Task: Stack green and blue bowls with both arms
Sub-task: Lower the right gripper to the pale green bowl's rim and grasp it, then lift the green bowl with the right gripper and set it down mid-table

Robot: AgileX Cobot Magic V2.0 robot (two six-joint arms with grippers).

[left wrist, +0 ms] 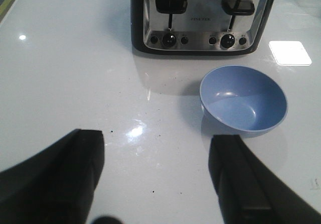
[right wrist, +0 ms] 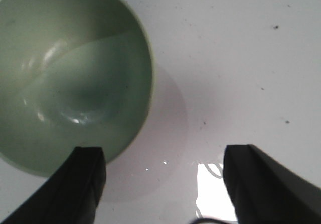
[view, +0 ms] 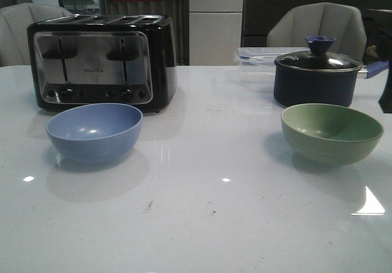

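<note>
**Fingers spread, both bowls untouched**

Fingers of the left gripper (left wrist: 155, 179) and the right gripper (right wrist: 163, 184) are spread wide, grasping nothing. Using the toaster (view: 101, 62) as landmark, the blue bowl (view: 94, 131) sits just in front of it; the green bowl (view: 331, 132) is well apart to its right, before the navy pot (view: 317, 74). Both bowls look light, rigid and slightly glossy, probably not slippery. Pinching the rim wall seems best, since the round sides offer little purchase
</note>
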